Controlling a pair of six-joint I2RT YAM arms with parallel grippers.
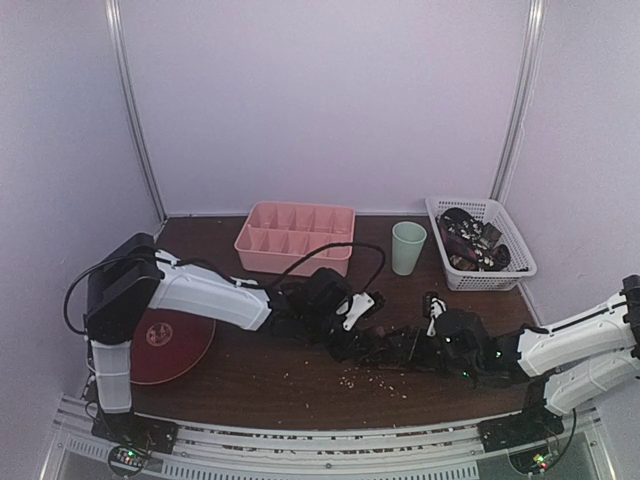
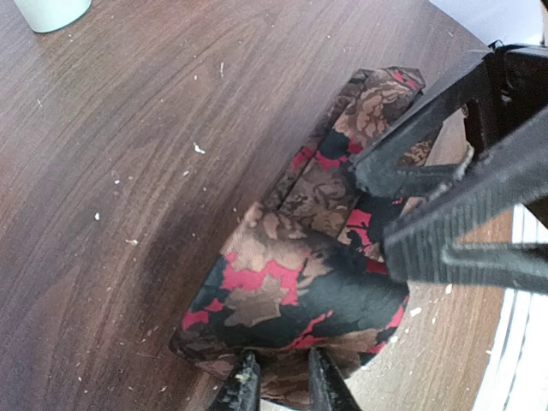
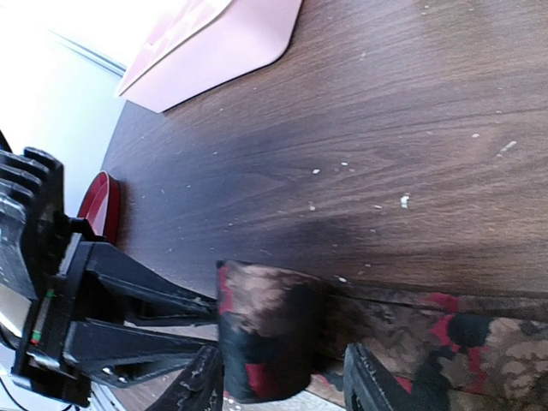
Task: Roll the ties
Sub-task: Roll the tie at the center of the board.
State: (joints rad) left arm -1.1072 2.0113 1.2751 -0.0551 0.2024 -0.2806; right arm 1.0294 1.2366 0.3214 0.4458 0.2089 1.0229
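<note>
The tie (image 2: 291, 282), black with red and brown flowers, is lying half rolled on the table (image 1: 250, 385), nearer the arms than the green cup (image 1: 408, 247). The left gripper (image 2: 278, 387) is pinching the roll. The right gripper (image 3: 284, 368) is standing open around it.

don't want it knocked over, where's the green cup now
Top view: the mint green cup stands at the back of the table, right of centre, between the pink divided tray and the white basket.
</note>
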